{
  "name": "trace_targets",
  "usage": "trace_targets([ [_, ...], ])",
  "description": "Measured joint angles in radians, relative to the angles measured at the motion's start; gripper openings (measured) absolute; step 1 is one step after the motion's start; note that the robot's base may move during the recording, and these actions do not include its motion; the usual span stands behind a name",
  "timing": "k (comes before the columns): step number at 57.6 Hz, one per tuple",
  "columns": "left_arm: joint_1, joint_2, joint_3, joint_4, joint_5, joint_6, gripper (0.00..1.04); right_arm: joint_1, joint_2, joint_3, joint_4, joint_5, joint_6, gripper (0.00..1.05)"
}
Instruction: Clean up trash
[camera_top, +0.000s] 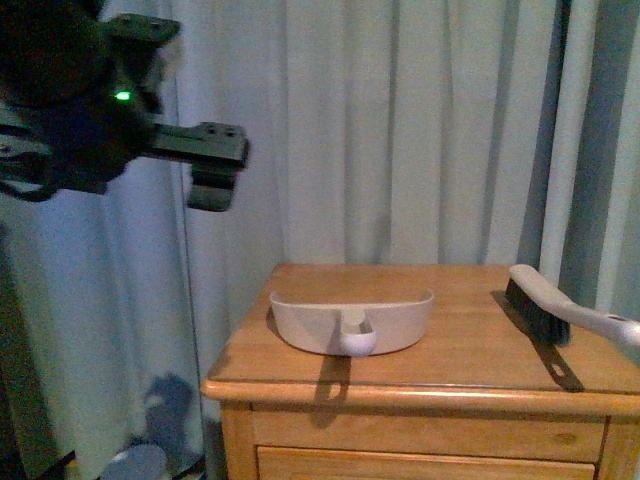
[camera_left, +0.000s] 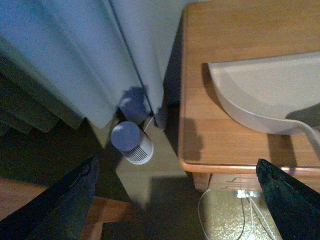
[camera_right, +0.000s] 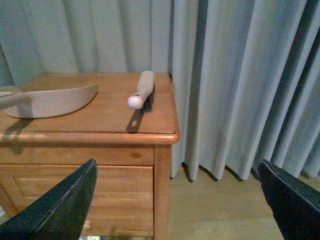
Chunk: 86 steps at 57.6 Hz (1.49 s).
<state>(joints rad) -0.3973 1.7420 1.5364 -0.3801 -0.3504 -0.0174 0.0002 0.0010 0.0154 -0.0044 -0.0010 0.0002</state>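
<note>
Trash undetectable anywhere. Dustpan (camera_top: 300, 322), brush (camera_top: 545, 300) on nightstand (camera_top: 460, 345); floor canister (camera_left: 132, 143) in overhead view and left wrist view (left gripper (camera_left: 176, 164), right gripper (camera_right: 176, 164) both splayed wide).

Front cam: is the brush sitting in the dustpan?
No, the brush lies on the cabinet top to the right of the dustpan, clear of it.

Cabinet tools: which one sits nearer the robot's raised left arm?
The pale dustpan, toward the left of the cabinet; the dark-bristled brush lies by its right edge.
</note>
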Motion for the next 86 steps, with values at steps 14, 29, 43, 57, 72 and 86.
trace_targets([
  [14,-0.106,0.239,0.233,-0.123,-0.007,-0.069,0.97,0.000,0.000,0.000,0.000,0.000,0.000,0.97],
  [29,-0.162,0.361,0.372,-0.203,0.016,-0.199,0.97,0.000,0.000,0.000,0.000,0.000,0.000,0.97],
  [43,-0.214,0.368,0.393,-0.248,0.021,-0.279,0.97,0.000,0.000,0.000,0.000,0.000,0.000,0.97],
  [57,-0.227,0.367,0.358,-0.225,0.029,-0.311,0.97,0.000,0.000,0.000,0.000,0.000,0.000,0.97],
  [72,-0.227,0.385,0.321,-0.161,0.032,-0.293,0.97,0.000,0.000,0.000,0.000,0.000,0.000,0.97],
  [86,-0.222,0.448,0.321,-0.137,0.030,-0.256,0.97,0.000,0.000,0.000,0.000,0.000,0.000,0.97],
])
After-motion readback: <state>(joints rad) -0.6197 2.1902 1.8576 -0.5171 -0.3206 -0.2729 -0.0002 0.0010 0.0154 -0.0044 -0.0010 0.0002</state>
